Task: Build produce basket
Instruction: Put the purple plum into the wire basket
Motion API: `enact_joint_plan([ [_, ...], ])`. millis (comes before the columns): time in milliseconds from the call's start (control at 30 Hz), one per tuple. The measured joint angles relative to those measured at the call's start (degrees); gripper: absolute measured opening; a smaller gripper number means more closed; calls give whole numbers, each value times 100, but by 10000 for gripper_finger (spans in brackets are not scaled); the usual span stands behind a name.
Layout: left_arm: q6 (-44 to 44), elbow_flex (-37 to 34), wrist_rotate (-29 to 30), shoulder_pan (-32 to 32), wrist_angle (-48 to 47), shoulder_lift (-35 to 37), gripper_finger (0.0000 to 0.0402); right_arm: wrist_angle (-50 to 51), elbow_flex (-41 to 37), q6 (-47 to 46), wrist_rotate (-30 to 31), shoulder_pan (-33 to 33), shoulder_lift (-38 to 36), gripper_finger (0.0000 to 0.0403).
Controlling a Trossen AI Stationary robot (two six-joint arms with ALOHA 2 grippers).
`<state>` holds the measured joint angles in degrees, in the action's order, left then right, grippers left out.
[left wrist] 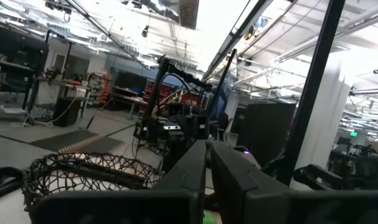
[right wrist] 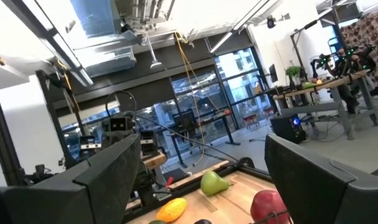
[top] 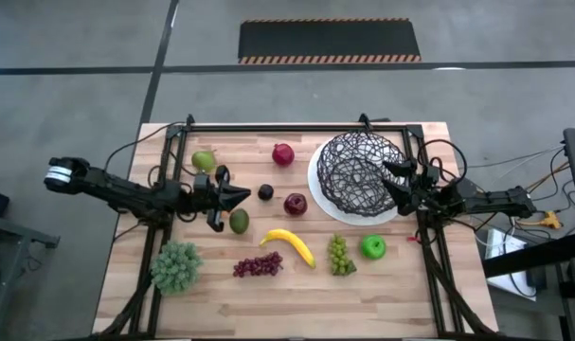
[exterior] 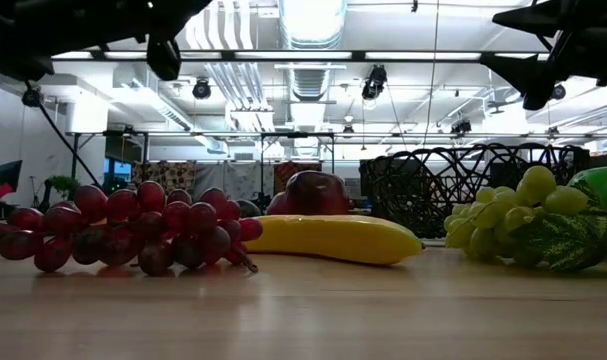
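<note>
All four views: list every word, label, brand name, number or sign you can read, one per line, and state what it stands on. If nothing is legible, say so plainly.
No readable text in any view.
The produce, such as the banana, carries no visible label or sticker.
The basket is bare wire mesh, unmarked.
The striped mat on the floor has hazard stripes only, no words.
Screens and lit panels in the room behind are too small and blurred to read.

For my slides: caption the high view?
Produce scattered beside the empty basket, left gripper shut, right gripper open.
</note>
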<state>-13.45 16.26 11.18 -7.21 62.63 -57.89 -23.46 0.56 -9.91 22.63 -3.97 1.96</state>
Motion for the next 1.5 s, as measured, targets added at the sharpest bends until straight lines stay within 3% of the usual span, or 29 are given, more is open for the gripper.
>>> enact_joint_plan([
  [333, -124, 889, 26, 2, -60, -1056, 8, 63, 0, -15, -34, 0, 4, 325],
  [500, -299, 1320, 278, 12, -633, -1485, 8, 185, 41, -17, -71, 0, 4, 325],
  [633, -868, 1733, 496, 139, -1788, -1654, 8, 653, 372, -2, -304, 0, 8, 325],
  [900, -1999, 2798, 496, 246, -5326, -1631, 8, 1645, 765, 48, -527, 0, 4, 325],
  [1233, -5077, 3841, 382, 244, -9141, -1786, 8, 1771, 761, -67, -789, 0, 2, 325],
  [1367, -5050, 3948, 338, 254, -9425, -1999, 8, 1780, 841, 82, -789, 0, 8, 325],
  [1500, -5243, 4027, -709, 398, -9550, -2227, 8, 1912, 931, 157, -810, 0, 0, 325],
])
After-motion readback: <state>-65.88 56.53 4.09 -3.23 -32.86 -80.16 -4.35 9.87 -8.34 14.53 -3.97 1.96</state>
